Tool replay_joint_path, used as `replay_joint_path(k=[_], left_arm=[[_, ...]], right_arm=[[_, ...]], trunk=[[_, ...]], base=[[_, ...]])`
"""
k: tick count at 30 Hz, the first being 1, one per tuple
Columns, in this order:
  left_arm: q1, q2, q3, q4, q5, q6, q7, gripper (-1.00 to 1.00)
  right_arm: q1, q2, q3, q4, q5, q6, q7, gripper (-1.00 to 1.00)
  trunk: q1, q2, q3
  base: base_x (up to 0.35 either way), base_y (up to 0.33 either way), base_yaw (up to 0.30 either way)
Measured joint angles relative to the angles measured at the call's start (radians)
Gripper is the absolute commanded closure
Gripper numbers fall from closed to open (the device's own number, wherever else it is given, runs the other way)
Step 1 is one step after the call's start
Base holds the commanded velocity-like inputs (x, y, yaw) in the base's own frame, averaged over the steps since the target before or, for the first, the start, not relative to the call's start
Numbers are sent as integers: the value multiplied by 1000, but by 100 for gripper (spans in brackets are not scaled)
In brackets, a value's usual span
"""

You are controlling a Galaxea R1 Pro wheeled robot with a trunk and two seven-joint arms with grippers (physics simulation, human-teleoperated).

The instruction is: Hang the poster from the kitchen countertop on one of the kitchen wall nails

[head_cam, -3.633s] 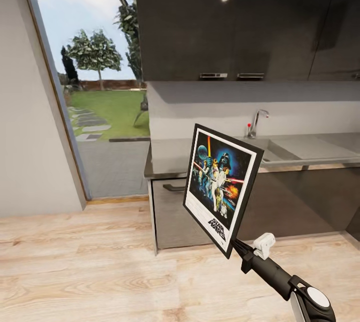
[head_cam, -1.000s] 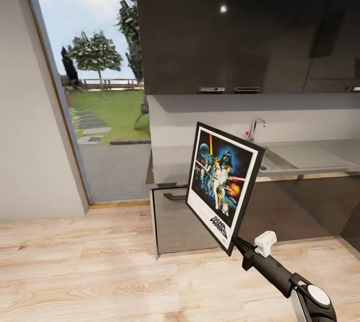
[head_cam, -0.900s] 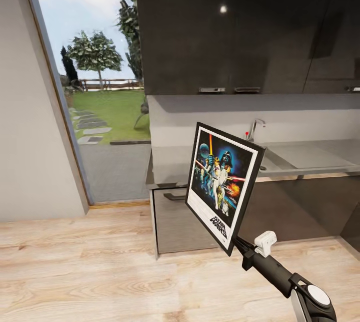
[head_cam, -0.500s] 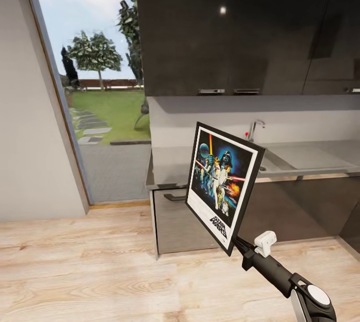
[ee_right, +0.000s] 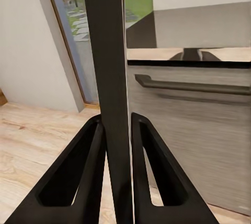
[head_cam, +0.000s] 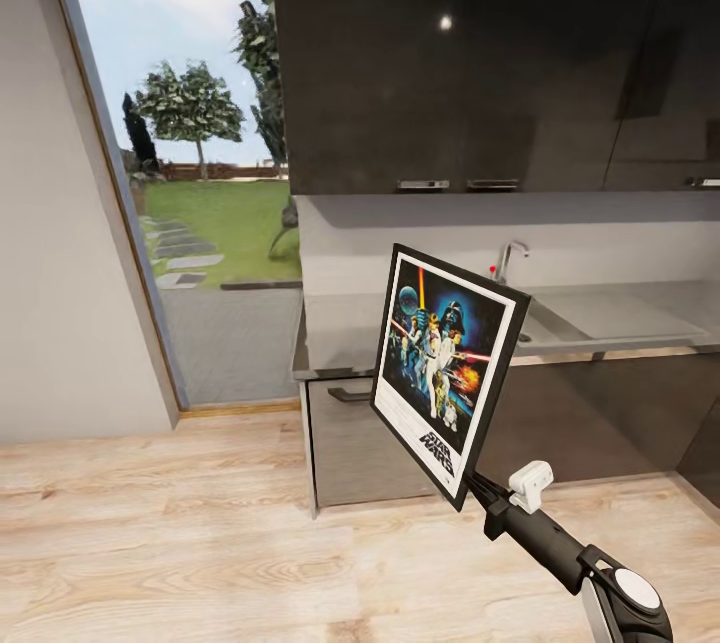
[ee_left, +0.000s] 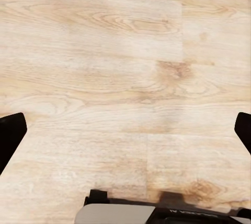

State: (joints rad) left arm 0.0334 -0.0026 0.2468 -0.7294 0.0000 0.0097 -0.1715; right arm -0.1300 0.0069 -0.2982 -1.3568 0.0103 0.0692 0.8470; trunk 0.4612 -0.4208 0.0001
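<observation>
One poster is in play, and it is off the bench, held up in the air by the right gripper, whose two dark fingers are pinched narrow on the lower corner of the frame, one on each face, as the right wrist view shows with the black edge running straight up between them. Judged from its flat, unbending look, the poster is a stiff, thin, light panel; held by one corner like this it has a long lever above the grip, so it could pivot or slip in the pinch if swung fast, and a hold nearer the middle of the bottom edge would probably steady it better. Its smooth frame likely offers little friction. The left gripper hangs over the bare wooden floor, its two fingertips spread wide at the edges of the left wrist view with nothing between them. Beyond the poster stands one bench of grey steel, with one sink and one tap set in it and a cabinet front with a dark bar handle below. Farther off, dark wall cupboards hang above, and one tall glass opening looks onto a garden. I can pick out no nail on the pale wall.
</observation>
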Motion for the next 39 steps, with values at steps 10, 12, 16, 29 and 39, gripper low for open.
replay_joint_path(k=[10,12,16,29,39], left_arm=[[0,0,0,0,0,0,0,-100],[0,0,0,0,0,0,0,-100],[0,0,0,0,0,0,0,-100],[0,0,1,0,0,-7,1,-100],[0,1,3,3,0,-8,3,-100]], right_arm=[[0,0,0,0,0,0,0,100],[0,0,0,0,0,0,0,100],[0,0,0,0,0,0,0,100],[0,0,0,0,0,-2,0,100],[0,0,0,-1,0,-4,1,100]], trunk=[[-12,21,10],[-12,21,10],[-12,21,10],[-12,21,10],[-12,21,11]], base=[[0,0,0],[0,0,0],[0,0,0],[0,0,0],[0,34,91]])
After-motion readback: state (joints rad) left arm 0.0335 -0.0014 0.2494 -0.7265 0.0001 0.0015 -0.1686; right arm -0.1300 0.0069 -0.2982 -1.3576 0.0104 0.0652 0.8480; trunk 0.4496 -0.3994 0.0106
